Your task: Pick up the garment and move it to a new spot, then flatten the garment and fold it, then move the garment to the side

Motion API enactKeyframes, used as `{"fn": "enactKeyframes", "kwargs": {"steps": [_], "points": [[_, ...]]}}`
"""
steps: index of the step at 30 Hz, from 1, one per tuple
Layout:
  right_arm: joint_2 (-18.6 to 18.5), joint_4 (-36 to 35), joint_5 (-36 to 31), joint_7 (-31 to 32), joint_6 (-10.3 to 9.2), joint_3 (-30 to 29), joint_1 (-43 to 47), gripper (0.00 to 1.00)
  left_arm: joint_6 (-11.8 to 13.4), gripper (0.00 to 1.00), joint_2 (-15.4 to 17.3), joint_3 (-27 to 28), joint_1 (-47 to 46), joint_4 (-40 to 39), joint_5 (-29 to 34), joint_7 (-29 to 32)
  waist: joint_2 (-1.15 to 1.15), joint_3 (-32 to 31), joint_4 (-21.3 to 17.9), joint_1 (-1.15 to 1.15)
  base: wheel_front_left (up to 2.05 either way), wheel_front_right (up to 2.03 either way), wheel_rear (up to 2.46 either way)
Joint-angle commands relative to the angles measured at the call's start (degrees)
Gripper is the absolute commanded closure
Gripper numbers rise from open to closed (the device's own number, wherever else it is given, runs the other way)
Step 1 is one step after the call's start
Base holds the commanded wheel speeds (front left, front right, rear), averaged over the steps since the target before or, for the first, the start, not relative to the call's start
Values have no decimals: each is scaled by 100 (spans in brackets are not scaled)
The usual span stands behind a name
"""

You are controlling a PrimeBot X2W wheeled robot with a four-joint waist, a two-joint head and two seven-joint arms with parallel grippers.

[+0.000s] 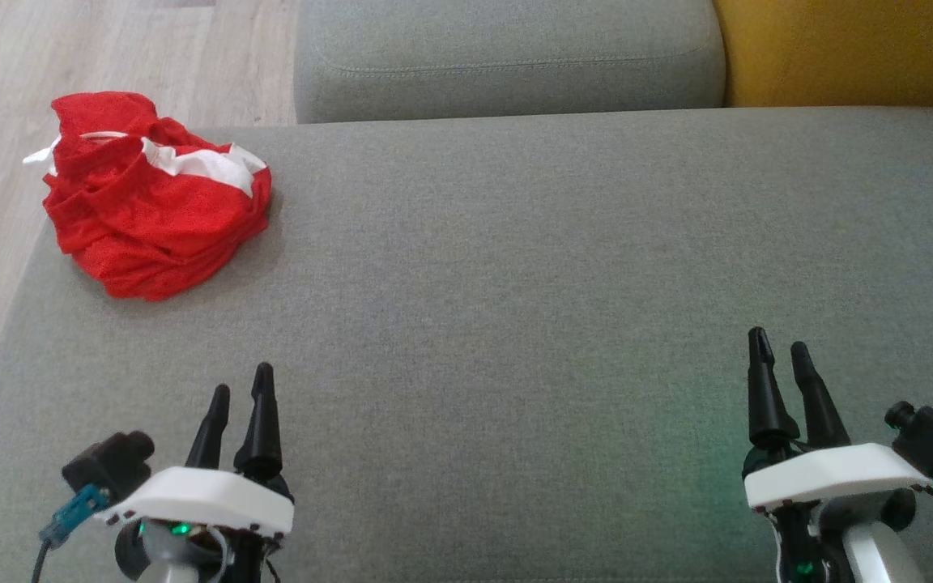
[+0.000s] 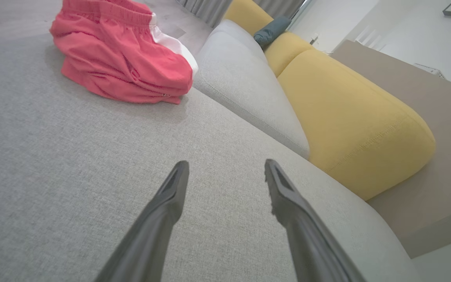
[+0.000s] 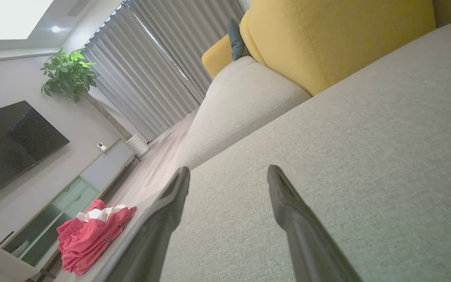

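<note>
Head view: the red garment (image 1: 155, 198) lies bunched at the sofa seat's (image 1: 515, 283) far left corner, well apart from the left gripper (image 1: 242, 379) and right gripper (image 1: 777, 339), fingers spread, empty. Left wrist view: the garment (image 2: 123, 58) sits ahead of the parted fingers (image 2: 170, 196). Right wrist view: it (image 3: 92, 231) lies far off at the seat's edge.

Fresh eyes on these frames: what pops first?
The red garment with white trim, bunched in a heap at the far left corner of the grey sofa seat. Next, the left gripper and right gripper, both open and empty, at the seat's near side, apart from the heap. A yellow cushion stands out at the far right.
</note>
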Motion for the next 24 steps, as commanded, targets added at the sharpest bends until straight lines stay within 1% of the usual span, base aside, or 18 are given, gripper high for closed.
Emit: {"fn": "enactKeyframes", "kwargs": {"steps": [1,24], "points": [[-38,-235,-196,-113,29,100,-273,0,15,0,74,54,-244,-254,198,-69,0,-5,2,0,0,0,0],[-45,-178,-1892,-501,37,285,-276,0,147,0,91,-151,-139,-316,1709,-454,0,-106,10,0,0,0,0]]}}
